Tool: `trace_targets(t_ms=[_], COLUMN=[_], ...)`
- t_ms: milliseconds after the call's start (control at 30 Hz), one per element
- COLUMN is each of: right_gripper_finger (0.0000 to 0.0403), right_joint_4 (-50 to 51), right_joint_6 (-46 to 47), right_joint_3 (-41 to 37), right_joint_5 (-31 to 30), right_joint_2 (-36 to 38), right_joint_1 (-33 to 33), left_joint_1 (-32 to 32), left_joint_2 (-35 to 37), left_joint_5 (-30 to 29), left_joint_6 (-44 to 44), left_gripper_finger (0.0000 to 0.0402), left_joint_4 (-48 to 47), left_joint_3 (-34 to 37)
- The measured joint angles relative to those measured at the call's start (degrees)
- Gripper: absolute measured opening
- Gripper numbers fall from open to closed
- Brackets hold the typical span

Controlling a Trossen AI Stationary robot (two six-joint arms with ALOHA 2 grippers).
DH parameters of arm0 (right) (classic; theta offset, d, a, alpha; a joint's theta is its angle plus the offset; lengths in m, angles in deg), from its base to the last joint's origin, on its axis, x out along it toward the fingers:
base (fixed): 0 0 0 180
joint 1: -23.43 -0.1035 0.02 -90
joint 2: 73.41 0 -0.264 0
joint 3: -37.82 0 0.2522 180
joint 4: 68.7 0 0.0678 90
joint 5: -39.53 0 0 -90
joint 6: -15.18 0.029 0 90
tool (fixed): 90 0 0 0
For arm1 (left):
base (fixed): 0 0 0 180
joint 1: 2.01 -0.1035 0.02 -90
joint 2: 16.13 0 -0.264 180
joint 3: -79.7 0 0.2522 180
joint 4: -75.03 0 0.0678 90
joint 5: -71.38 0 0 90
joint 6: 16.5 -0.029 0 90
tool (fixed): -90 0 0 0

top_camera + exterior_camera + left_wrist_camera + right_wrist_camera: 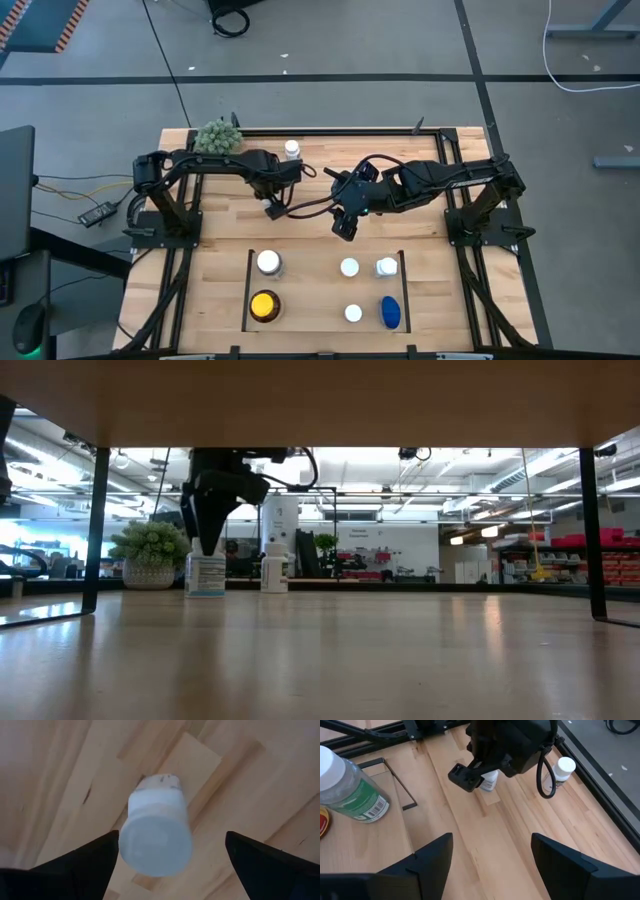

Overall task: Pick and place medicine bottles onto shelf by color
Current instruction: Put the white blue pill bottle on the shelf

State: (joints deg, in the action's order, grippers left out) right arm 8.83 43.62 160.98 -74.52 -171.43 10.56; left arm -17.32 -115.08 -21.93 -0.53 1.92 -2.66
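A small white bottle with a white cap [155,837] stands upright on the wood, also seen in the low view [205,573]. My left gripper [172,837] points down over it, open, one finger on each side of the cap; the high view shows the gripper left of the table's middle [272,208]. My right gripper [345,225] hangs open above the table's middle, with nothing between its fingers [490,860]. The shelf [248,290] near the front edge holds a white-capped bottle [268,263], an amber yellow-capped one [264,305], three white ones and a blue one [390,312].
Another white bottle [291,150] stands near the far edge, beside a green fuzzy plant ball [217,136] at the far left. Black frame rails [440,150] run along the table's edges. Bare wood lies between the arms and the shelf.
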Motion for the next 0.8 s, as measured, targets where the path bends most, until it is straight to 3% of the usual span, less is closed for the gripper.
trace_targets(t_ms=[367, 800], right_gripper_finger=[0.0275, 0.0275], right_joint_4=[0.0, 0.0], right_joint_6=[0.0, -0.4], right_joint_3=[0.0, 0.0], right_joint_5=[0.0, -0.2], right_joint_2=[0.0, 0.0], right_joint_1=[0.0, 0.4], left_joint_1=[0.5, 0.5], left_joint_2=[0.0, 0.0], left_joint_5=[-0.1, -0.1], left_joint_6=[0.3, 1.4], left_gripper_finger=[0.0358, 0.0234], left_joint_4=[0.0, -0.2], left_joint_3=[0.0, 0.0])
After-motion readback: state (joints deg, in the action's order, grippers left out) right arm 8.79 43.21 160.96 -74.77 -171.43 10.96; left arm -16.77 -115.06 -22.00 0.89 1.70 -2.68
